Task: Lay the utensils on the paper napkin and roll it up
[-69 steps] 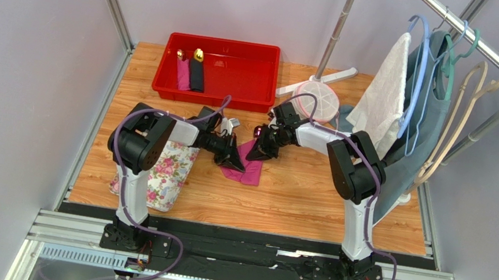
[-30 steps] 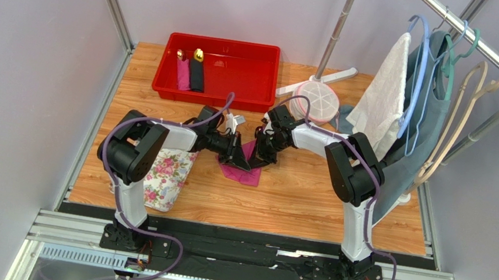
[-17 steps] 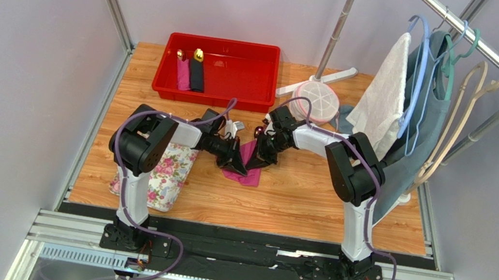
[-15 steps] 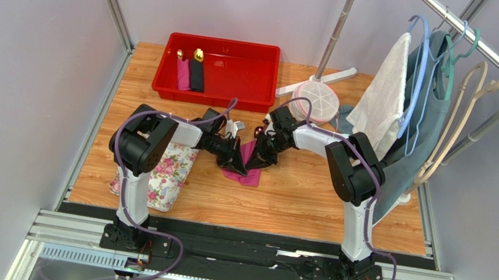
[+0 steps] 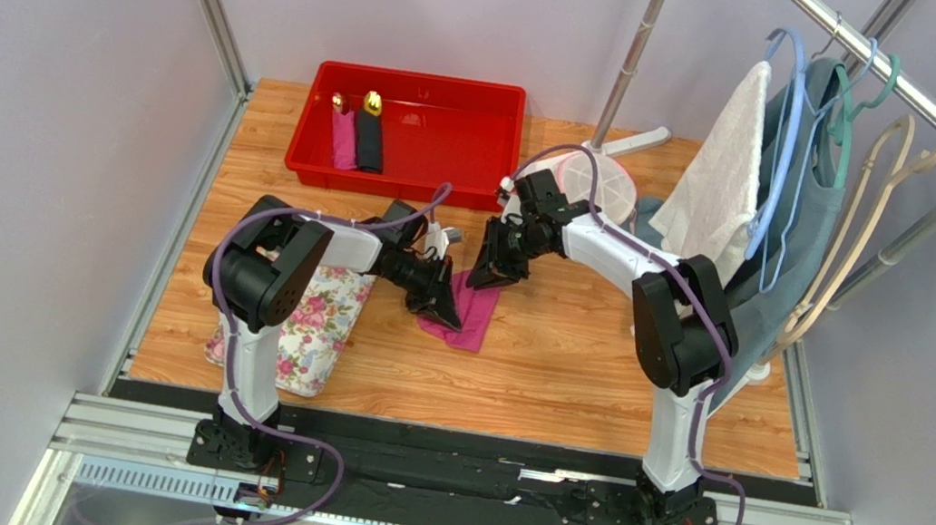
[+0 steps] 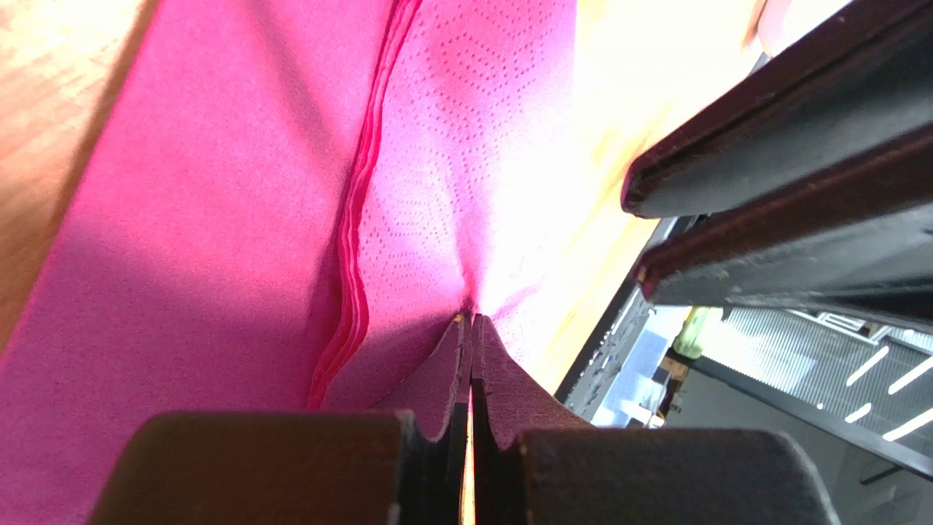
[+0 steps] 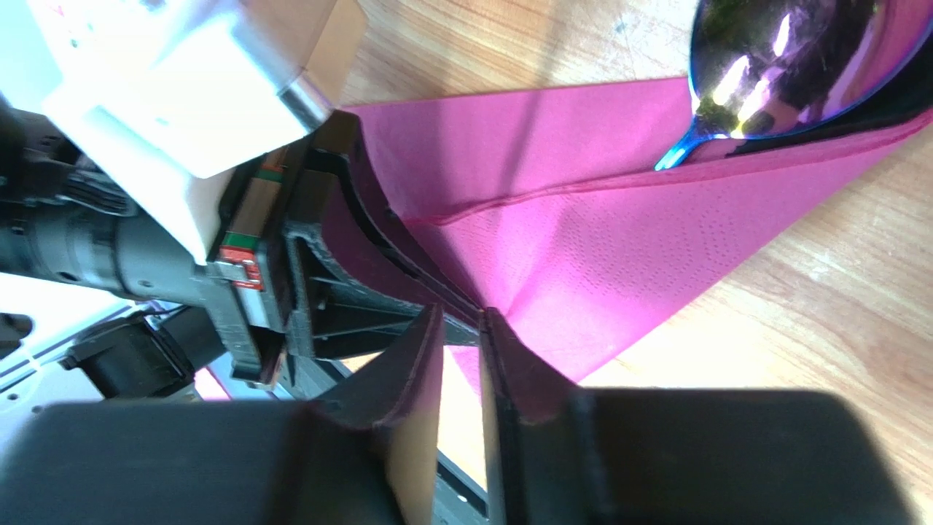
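Note:
The paper napkin (image 5: 469, 323) lies folded on the wooden table, magenta pink (image 7: 613, 235). A shiny purple-tinted spoon head (image 7: 783, 55) of the utensils pokes out of its fold; the handles are hidden. My left gripper (image 6: 471, 324) is shut, pinching a puckered edge of the napkin (image 6: 219, 241); from above it (image 5: 444, 301) sits at the napkin's left side. My right gripper (image 7: 460, 328) stands slightly open with nothing between its fingers, just off the napkin's edge and facing the left gripper. In the top view it (image 5: 482, 279) hovers at the napkin's far corner.
A red bin (image 5: 443, 184) at the back holds a pink roll (image 5: 344, 135) and a black roll (image 5: 369, 136) with gold cutlery. A floral cloth (image 5: 316, 324) lies by the left arm. A garment rack with a white towel (image 5: 720, 175) and hangers stands on the right.
The right gripper has opened, let go of the napkin and risen a little. The left gripper stays shut on the napkin's edge.

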Motion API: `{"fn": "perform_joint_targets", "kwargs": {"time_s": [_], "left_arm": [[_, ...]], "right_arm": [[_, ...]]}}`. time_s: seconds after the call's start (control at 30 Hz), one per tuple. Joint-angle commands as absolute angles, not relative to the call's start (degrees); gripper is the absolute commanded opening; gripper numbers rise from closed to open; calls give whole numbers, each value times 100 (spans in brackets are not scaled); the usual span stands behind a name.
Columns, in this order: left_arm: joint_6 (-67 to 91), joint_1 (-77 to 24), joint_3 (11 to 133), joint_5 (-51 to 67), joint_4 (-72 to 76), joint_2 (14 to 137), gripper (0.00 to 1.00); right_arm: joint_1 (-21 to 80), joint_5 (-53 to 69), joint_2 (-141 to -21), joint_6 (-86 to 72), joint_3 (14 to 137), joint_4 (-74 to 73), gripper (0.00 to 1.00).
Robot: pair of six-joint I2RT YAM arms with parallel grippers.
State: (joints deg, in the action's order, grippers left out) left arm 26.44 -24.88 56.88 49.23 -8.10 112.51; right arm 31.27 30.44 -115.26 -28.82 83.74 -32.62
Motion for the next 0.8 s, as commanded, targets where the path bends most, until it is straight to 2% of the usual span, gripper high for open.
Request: {"fn": "perform_joint_targets", "kwargs": {"time_s": [0.0, 0.5, 0.63, 0.77], "left_arm": [[2145, -2487, 5634, 4043, -1301, 11312, 0], [2206, -2435, 5493, 4271, -1064, 11102, 1], [2215, -2338, 5502, 4814, -958, 10610, 13], [2215, -2390, 5511, 5282, -817, 10117, 32]], "right_arm": [[3155, 2953, -11619, -2725, 8543, -3419, 18], [3155, 2725, -12497, -2505, 8525, -3050, 3], [3146, 2830, -12612, -2452, 8447, -3076, 2], [3155, 2892, -12577, -2470, 8262, -3032, 1]]}}
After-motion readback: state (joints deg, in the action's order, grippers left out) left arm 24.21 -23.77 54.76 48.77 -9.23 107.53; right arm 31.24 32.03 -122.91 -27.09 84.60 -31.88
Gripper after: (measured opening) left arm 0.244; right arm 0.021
